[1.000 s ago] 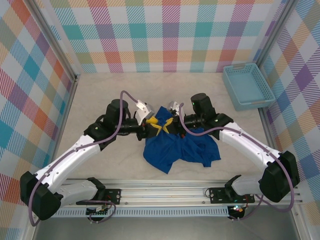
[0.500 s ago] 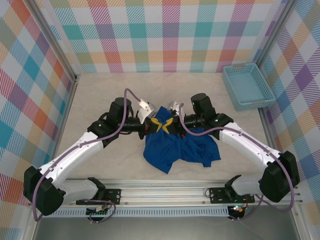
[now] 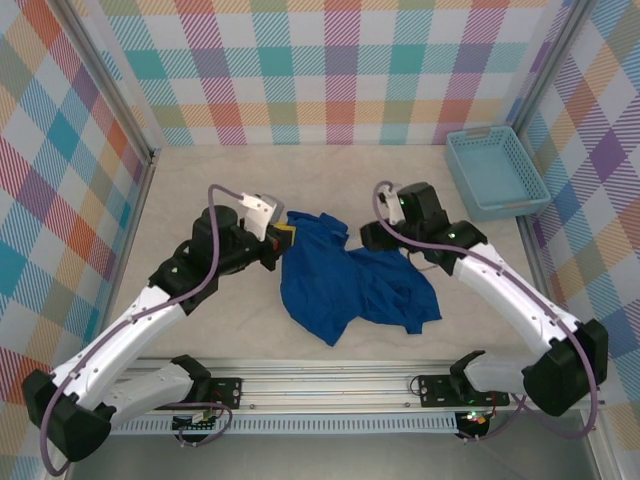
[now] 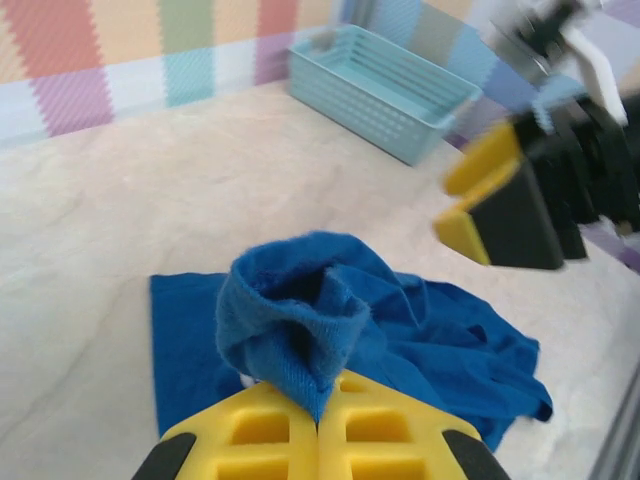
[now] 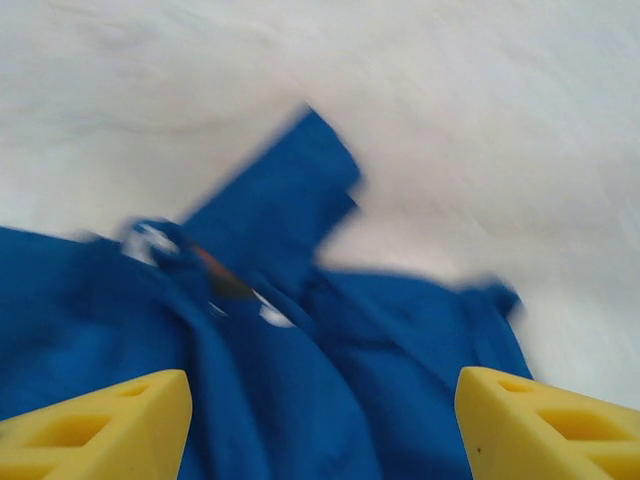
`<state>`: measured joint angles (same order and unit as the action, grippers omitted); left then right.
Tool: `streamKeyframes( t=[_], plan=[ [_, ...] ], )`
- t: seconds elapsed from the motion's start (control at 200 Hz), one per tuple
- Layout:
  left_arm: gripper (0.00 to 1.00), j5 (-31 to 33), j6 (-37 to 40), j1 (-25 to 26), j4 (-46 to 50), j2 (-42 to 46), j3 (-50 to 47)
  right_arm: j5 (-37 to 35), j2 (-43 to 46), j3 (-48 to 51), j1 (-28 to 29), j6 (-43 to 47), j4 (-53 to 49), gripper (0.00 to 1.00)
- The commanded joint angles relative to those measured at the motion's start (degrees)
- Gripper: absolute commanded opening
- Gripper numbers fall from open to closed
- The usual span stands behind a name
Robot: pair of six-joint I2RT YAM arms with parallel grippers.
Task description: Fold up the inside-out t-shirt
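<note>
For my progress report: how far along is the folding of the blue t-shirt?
Done: nothing yet; the royal-blue cloth t-shirt lies crumpled, no fold visible. In hand: the left gripper is shut on a bunch of its cloth; the right gripper hangs open above it. Remaining: spreading it flat, then folding.

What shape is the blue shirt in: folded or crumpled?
Crumpled, not folded: the shirt lies bunched on the table, one edge pinched in the left gripper.

On my screen the t-shirt (image 4: 300, 320) reads as soft, matt knitted cloth; the left gripper's fingers (image 4: 250, 438) look like matt moulded plastic; the basket (image 4: 380, 90) is smooth plastic lattice, the table (image 4: 100, 200) faintly marbled, matt.
</note>
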<state>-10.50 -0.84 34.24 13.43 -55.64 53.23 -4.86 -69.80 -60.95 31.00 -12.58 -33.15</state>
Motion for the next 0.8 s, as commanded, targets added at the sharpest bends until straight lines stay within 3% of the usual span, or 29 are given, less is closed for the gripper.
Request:
streamKeyframes(
  t=[0.0,0.125,0.255,0.39,0.53,0.665,0.74,0.795],
  plan=[
    [0.0,7.44,-4.92,-0.58,0.33,2.11,-1.69,-5.69,0.64,5.39,-0.68,-11.17,-10.92,0.71],
    [0.0,8.65,-5.84,-0.66,1.52,3.09,-1.31,-3.74,-1.36,10.21,-1.54,-15.58,-12.93,0.71],
    [0.0,9.65,-6.4,-0.66,1.83,3.9,-1.12,5.27,-1.07,16.64,-7.6,-17.61,-6.47,0.71],
    [0.0,10.11,-6.54,-0.74,1.82,4.29,-1.13,9.51,-4.99,18.66,-10.83,-17.78,0.02,0.67],
    [0.0,11.61,-7.15,-0.75,2.02,4.57,-1.1,9.28,-10.75,18.16,-12.11,-15.92,4.04,0.43],
    [0.0,15.38,-8.54,-1.39,4.3,5.49,-0.6,6.59,-10.66,16.71,-13.26,-13.2,5.54,0.12],
    [0.0,18.88,-10.8,-3.33,7.64,5.32,1.83,4.05,-6.62,15.18,-13.3,-11.81,4.11,0.02],
    [0.0,20.4,-12.32,-5.91,11.27,4.9,4.97,2.15,-2.55,13.18,-13.38,-10.2,1.99,0.0]
  ],
)
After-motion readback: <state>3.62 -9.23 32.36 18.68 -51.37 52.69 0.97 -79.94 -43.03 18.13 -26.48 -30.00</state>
